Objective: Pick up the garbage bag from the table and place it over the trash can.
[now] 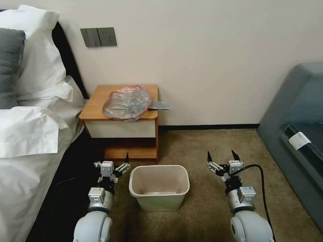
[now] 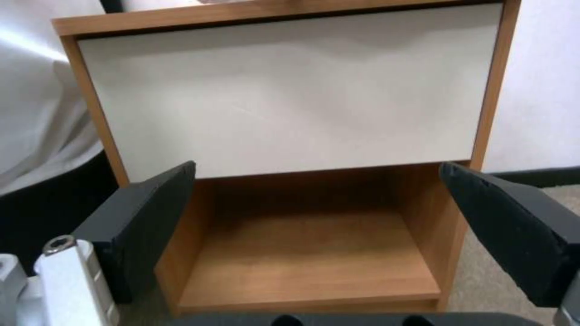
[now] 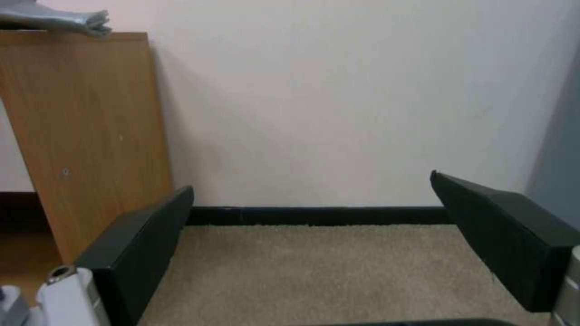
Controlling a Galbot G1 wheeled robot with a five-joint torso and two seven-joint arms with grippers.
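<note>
1. On the table (image 1: 96, 107), between the bed (image 1: 30, 141) and the bare wall, the garbage bag (image 1: 127, 102) is lying crumpled, its pink-red band curling round the grey plastic and a folded grey tail poking over the table's right edge toward the wall.
2. The trash can (image 1: 159, 187) is standing upright on the carpet (image 1: 208, 148) just in front of the table's lower shelf (image 2: 308, 262), mouth up and holding nothing, which is probably why the bag is waiting directly above and behind it: the carry looks short.
3. The left end effector (image 1: 114, 164) is hovering low beside the can's left rim, fingers spread wide and gripping nothing; its wrist camera is facing the white drawer front (image 2: 290, 95) and the shelf beneath.
4. The right end effector (image 1: 222, 158) is hanging low on the can's other side, well apart from it, jaws likewise spread and holding nothing; its wrist view is looking past the table's side panel to the wall, with the bag's grey tail showing at the top corner.
5. Both arms are flanking the can symmetrically, seemingly a ready pose, since stretching a bag over a rim calls for two grips.
6. The task is looking barely begun: the bag is sitting untouched, well above both end effectors.
</note>
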